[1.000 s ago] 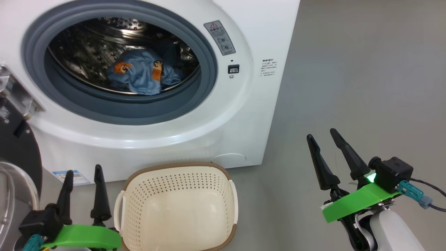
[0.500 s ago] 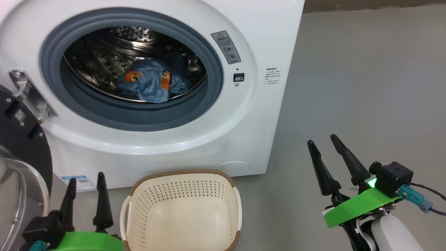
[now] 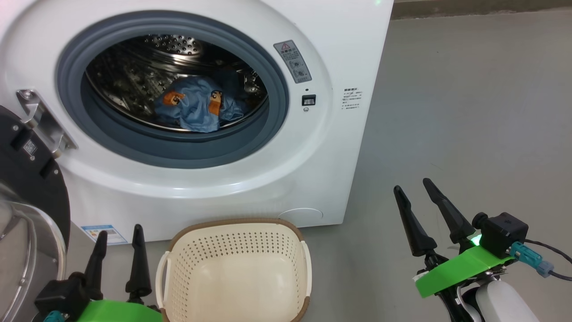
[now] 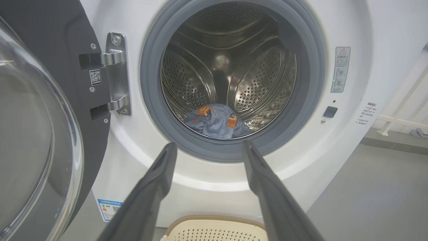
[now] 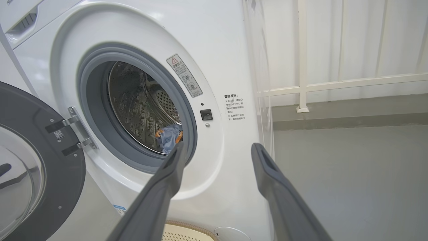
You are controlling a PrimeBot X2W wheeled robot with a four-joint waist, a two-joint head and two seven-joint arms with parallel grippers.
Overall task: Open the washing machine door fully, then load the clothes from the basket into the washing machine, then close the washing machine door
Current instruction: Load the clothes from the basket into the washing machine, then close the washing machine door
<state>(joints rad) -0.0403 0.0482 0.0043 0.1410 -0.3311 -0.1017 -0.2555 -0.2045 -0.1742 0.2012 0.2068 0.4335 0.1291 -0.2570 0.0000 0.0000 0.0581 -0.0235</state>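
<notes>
Both hands are empty with fingers spread apart: my left hand (image 3: 119, 232) sits low at the left, just beside the basket (image 3: 232, 241), and my right hand (image 3: 412, 185) hangs over the floor (image 3: 469, 112) to the right of the washer (image 3: 313, 170), apart from it. The door (image 3: 31, 179) stands swung wide to the left on its hinge (image 3: 42, 120), its glass bowl (image 3: 22, 259) bulging toward me close to my left hand. The clothes (image 3: 196, 109) lie bundled at the bottom of the drum (image 3: 134, 76), behind the grey seal (image 3: 178, 154), blue fabric with orange patches showing. The basket stands on the floor right in front of the washer, below the opening, and what I see of its cream bottom is bare. From the left wrist, the two fingers frame the lower edge of the opening, with the clothes between them farther in. From the right wrist, one finger lines up with the seal's rim.
</notes>
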